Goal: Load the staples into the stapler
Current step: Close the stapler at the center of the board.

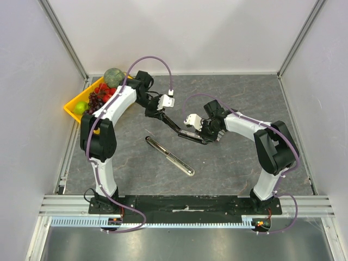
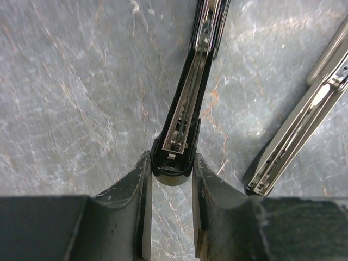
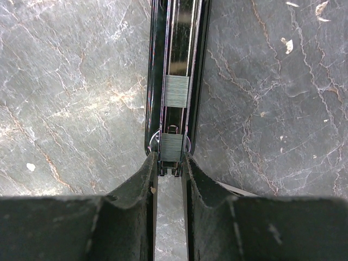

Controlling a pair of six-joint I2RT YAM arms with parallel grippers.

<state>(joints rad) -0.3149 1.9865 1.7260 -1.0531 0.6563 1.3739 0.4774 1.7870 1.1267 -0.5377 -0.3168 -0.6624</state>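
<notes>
The stapler (image 1: 182, 130) is held opened over the grey stone table, its black body stretched between my two grippers. My left gripper (image 1: 165, 117) is shut on its rounded black end (image 2: 171, 171), where the open metal channel (image 2: 187, 103) runs away from the fingers. My right gripper (image 1: 199, 136) is shut on the other end of the stapler (image 3: 157, 81). Two short grey strips of staples sit in the channel there: one (image 3: 176, 91) further up, one (image 3: 172, 147) right between the fingertips. No staple box shows.
A second stapler lies opened flat on the table in front of the grippers, also at the right of the left wrist view (image 2: 296, 136). A yellow tray (image 1: 70, 106) with a melon (image 1: 113, 77), grapes and red fruit stands at the back left.
</notes>
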